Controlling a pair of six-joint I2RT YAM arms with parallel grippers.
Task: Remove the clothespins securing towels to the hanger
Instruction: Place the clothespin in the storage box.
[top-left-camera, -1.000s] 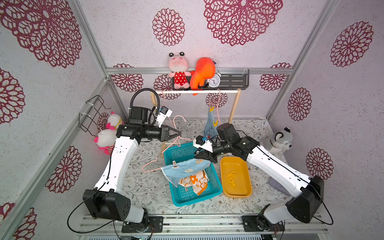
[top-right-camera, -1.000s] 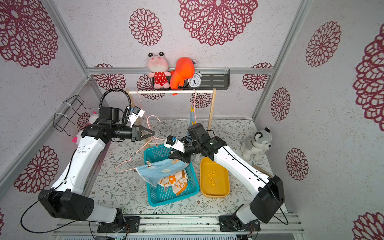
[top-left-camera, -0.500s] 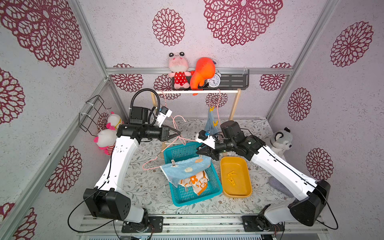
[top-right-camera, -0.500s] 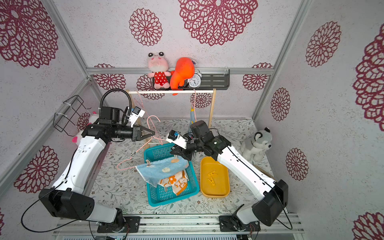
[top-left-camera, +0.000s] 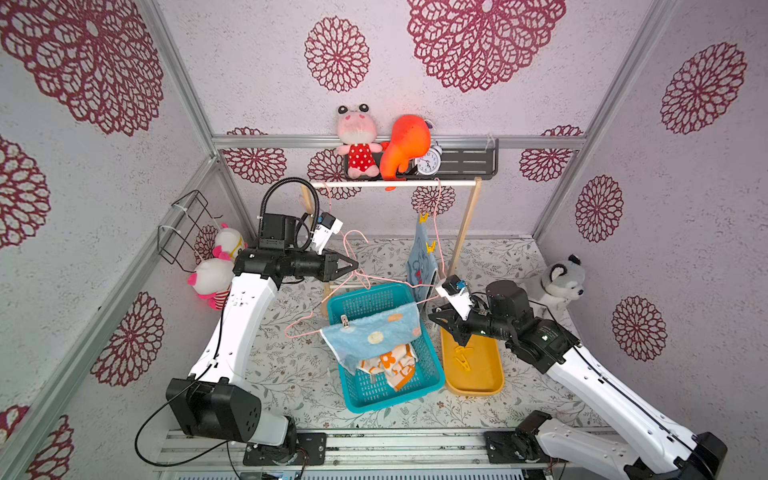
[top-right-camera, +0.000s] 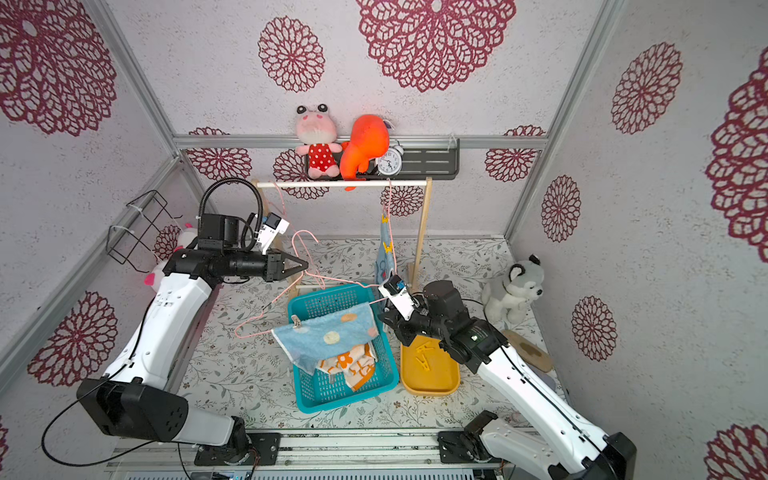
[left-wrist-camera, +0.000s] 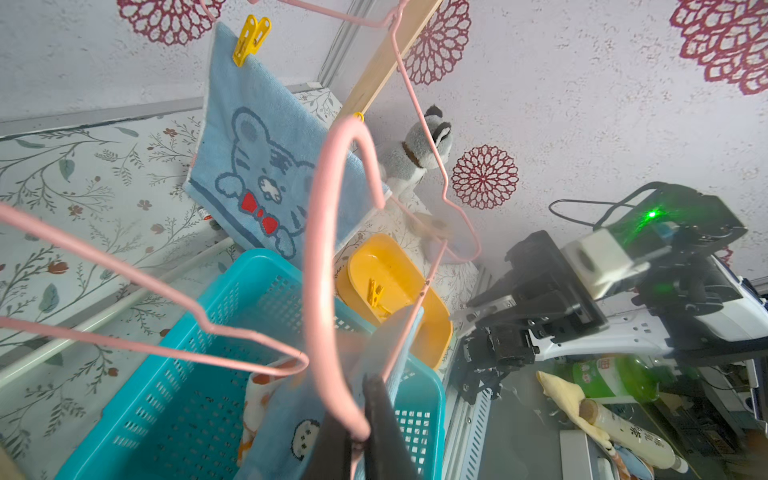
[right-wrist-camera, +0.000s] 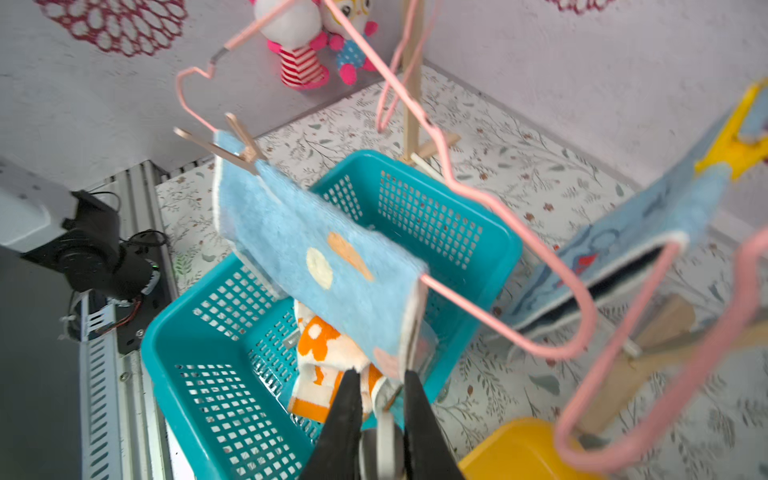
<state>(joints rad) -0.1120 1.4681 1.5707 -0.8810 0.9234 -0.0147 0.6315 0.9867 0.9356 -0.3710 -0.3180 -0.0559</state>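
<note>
Where writing is seen: dark characters are printed on a cream bottle (left-wrist-camera: 627, 430) at the lower right of the left wrist view. They are too blurred to be read. The numerals on the clock (top-left-camera: 428, 161) on the shelf are too small to be read.
Cartoon towel (left-wrist-camera: 266, 166): a cat face with a red bow tie is printed on it. It is hung from a second hanger on the wooden rail at the centre of both top views, with its long axis vertical.
Yellow clothespins (top-left-camera: 423, 217): two are clipped along that towel's upper edge. In the left wrist view the upper one is tilted, handles toward the upper right. More lie flat in the yellow tray (top-left-camera: 494, 376), right of centre.
Pink hanger (left-wrist-camera: 311, 257): it is held over the teal basket (top-left-camera: 395, 401). In both top views its bar runs from left of centre and rises to the right.
Light blue towel (top-left-camera: 374, 336): it is draped over that bar, above the basket.
Beige clothespin (top-left-camera: 344, 320): it is clipped on the towel's left end, upright, handles up.
Flowered towel (top-left-camera: 390, 365): it lies crumpled in the basket.
Left gripper (top-left-camera: 354, 264): it is closed fully on the hanger's neck and points right.
Right gripper (right-wrist-camera: 380, 382): the jaws are narrowly apart and clamped on a small pale clothespin (right-wrist-camera: 384, 436), which is blurred. It is held between the basket's right rim and the tray, just beside the towel's unpinned right end.
</note>
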